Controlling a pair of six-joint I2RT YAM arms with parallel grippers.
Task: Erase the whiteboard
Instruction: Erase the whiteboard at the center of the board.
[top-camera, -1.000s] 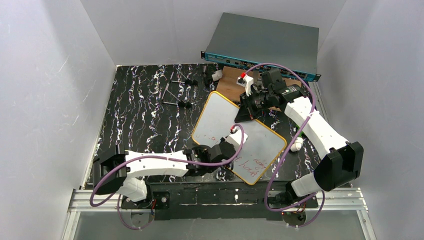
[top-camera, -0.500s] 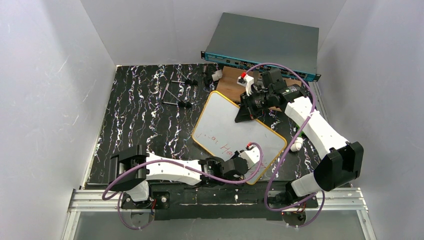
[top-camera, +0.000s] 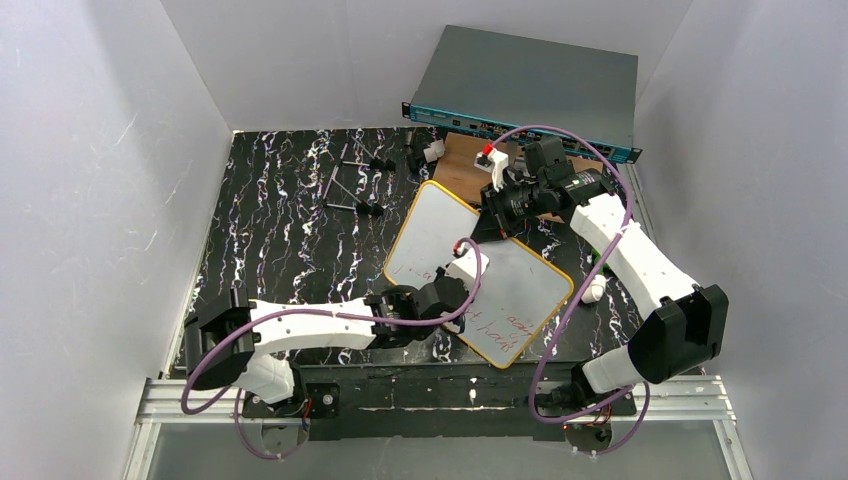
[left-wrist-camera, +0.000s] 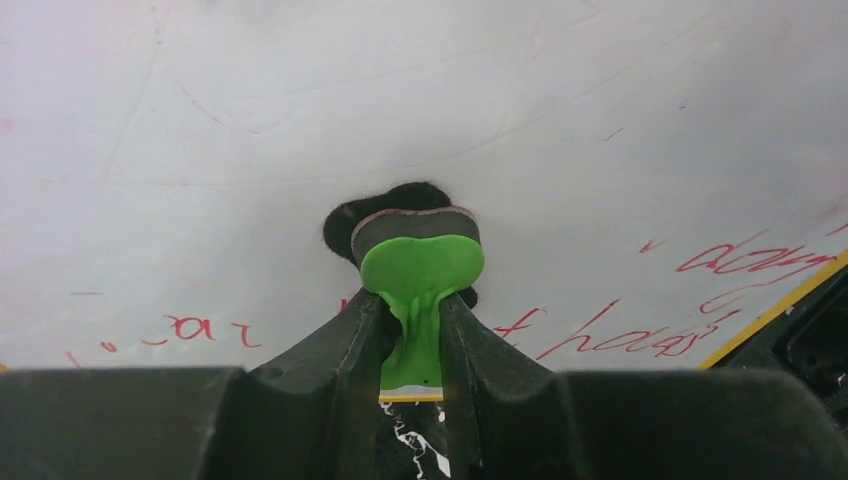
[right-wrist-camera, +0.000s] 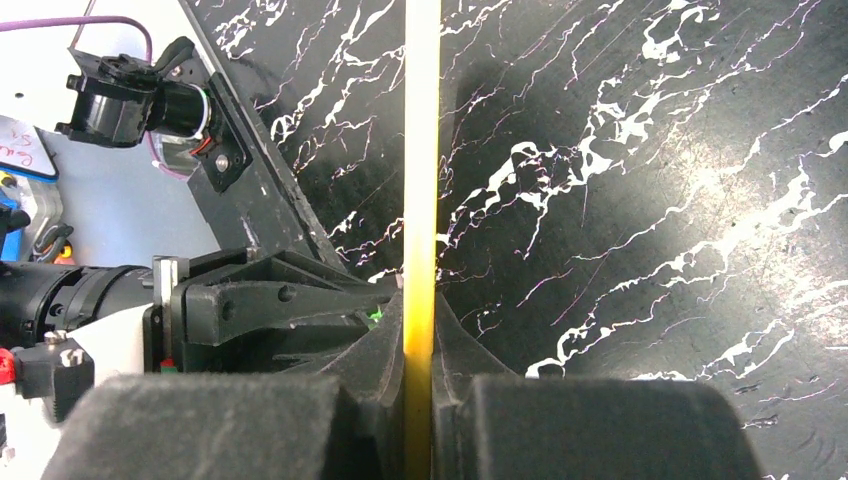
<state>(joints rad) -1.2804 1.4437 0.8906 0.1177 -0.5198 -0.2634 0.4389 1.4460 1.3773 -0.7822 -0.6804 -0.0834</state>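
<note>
Top: the whiteboard (top-camera: 430, 225) is held at a tilt over the worktop (top-camera: 280, 230), with the left pincer (top-camera: 462, 268) over its middle and the right pincer (top-camera: 490, 225) at its far edge.
Left wrist: the pincer is clamped on a green eraser (left-wrist-camera: 420, 262), which is pressed to the board above red writing (left-wrist-camera: 600, 340).
Right wrist: the pincer is pinching the yellow frame (right-wrist-camera: 420, 150).

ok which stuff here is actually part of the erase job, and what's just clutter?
Job: whiteboard, green eraser gripped in left claw, right claw clamping the whiteboard's yellow edge.
Lying about: wooden board, grey rack unit, metal rods, small white piece.
</note>
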